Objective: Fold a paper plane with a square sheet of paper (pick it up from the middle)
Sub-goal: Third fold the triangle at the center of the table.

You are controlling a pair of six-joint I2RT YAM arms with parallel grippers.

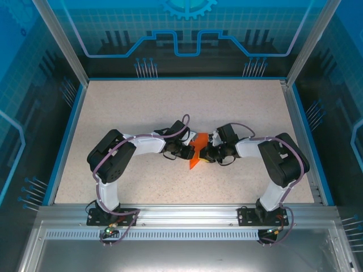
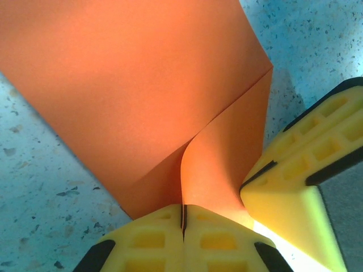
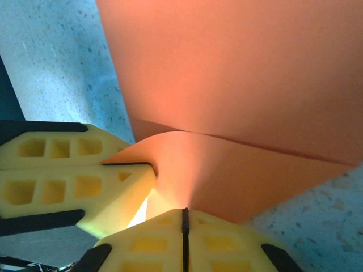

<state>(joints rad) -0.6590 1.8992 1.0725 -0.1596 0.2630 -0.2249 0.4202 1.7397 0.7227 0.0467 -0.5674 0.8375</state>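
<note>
The orange square sheet of paper (image 1: 198, 151) is held just above the middle of the table, folded over itself in a loose curl. In the left wrist view the paper (image 2: 130, 90) spreads away from my left gripper (image 2: 183, 208), whose yellow fingers are shut on a curled flap's edge. My right gripper (image 2: 266, 181) presses on the same flap from the right. In the right wrist view my right gripper (image 3: 184, 212) is shut with its tips against the paper (image 3: 238, 85), and the left gripper (image 3: 152, 168) grips the flap's corner at the left. From above, the left gripper (image 1: 189, 150) and right gripper (image 1: 210, 153) meet at the paper.
The speckled beige table (image 1: 142, 107) has a blue rim (image 1: 67, 136) on its left, far and right sides. Metal frame posts (image 1: 61, 42) stand at the far corners. An aluminium rail (image 1: 181, 214) with both arm bases runs along the near edge.
</note>
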